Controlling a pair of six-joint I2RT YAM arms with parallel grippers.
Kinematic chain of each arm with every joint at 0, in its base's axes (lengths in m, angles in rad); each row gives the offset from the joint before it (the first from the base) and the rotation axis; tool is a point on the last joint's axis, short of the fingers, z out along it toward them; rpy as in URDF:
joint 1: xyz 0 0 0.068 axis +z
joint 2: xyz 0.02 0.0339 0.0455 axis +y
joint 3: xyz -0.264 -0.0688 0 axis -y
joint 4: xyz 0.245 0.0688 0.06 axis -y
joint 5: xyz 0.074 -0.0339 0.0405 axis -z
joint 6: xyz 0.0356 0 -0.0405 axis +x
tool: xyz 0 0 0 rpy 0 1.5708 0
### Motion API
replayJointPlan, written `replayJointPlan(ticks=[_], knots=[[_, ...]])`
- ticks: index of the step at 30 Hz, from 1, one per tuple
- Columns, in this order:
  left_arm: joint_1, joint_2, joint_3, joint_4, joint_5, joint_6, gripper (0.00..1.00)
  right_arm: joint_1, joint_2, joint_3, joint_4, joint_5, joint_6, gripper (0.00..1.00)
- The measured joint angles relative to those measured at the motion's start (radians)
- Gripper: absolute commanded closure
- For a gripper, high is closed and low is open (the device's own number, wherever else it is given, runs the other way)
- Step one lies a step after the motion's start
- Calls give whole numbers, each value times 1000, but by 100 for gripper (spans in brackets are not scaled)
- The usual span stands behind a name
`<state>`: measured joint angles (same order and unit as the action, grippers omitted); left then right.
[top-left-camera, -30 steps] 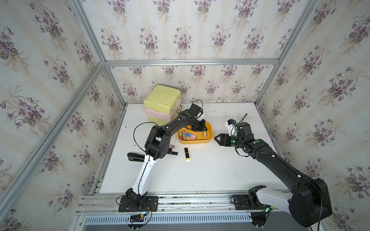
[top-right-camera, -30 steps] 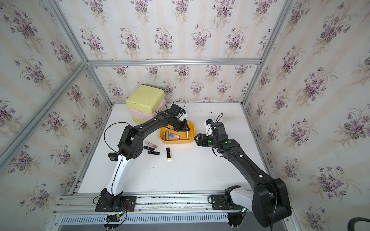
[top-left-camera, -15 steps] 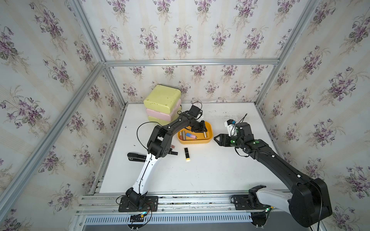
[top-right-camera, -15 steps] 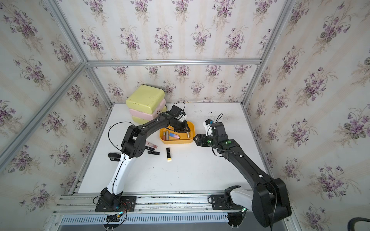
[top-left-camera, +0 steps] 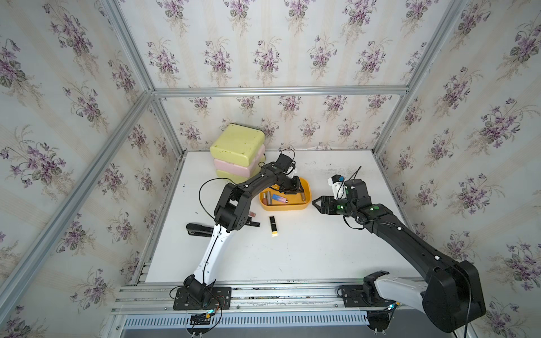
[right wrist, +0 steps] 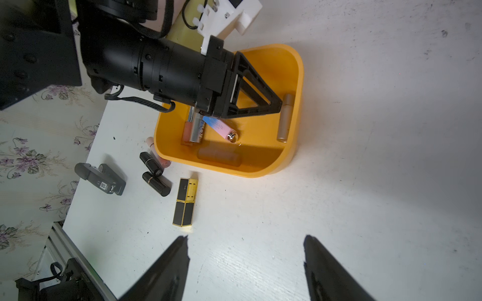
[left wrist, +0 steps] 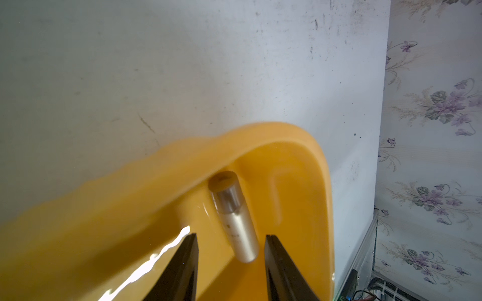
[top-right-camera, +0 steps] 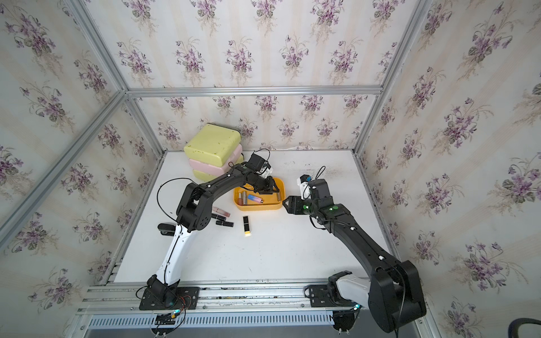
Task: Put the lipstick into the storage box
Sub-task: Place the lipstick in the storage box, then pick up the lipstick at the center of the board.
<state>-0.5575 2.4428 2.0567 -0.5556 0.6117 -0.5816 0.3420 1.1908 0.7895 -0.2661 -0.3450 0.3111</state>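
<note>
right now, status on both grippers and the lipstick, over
Left gripper open over the storage box, champagne lipstick released inside. Right gripper open, empty, beside box. Black-gold lipstick on table, unobstructed.

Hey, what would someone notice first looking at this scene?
The orange tray mid-table, holding several lipsticks. The left hand hangs over it, jaws apart beside a champagne lipstick. More lipsticks, including a black-and-gold one, lie on the table nearer the camera.

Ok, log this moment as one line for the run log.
left gripper: open over storage box, champagne lipstick released inside | right gripper: open, empty | black-gold lipstick: on table
</note>
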Motion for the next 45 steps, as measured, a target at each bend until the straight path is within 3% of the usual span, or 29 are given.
replayJointPlan(ticks=[10, 17, 19, 25, 37, 39, 43, 45], knots=[[1, -288, -225, 51, 4, 51, 50, 19, -32, 11, 0, -31, 26, 28], [14, -583, -510, 113, -25, 84, 46, 154, -10, 36, -5, -6, 51, 28], [23, -680, -600, 126, -38, 95, 40, 210, 13, 47, -7, 17, 57, 28], [69, -962, -822, 132, -86, 121, 20, 375, 118, 103, -14, 88, 82, 29], [288, -1423, -1165, 77, -145, 130, 17, 572, 409, 285, -66, 261, 115, 29], [305, -1489, -1206, 69, -163, 138, 12, 593, 457, 315, -77, 284, 122, 30], [319, -1571, -1247, 44, -209, 141, 10, 611, 536, 360, -101, 311, 134, 30], [327, -1584, -1255, 24, -236, 148, 2, 618, 571, 380, -106, 330, 134, 31]])
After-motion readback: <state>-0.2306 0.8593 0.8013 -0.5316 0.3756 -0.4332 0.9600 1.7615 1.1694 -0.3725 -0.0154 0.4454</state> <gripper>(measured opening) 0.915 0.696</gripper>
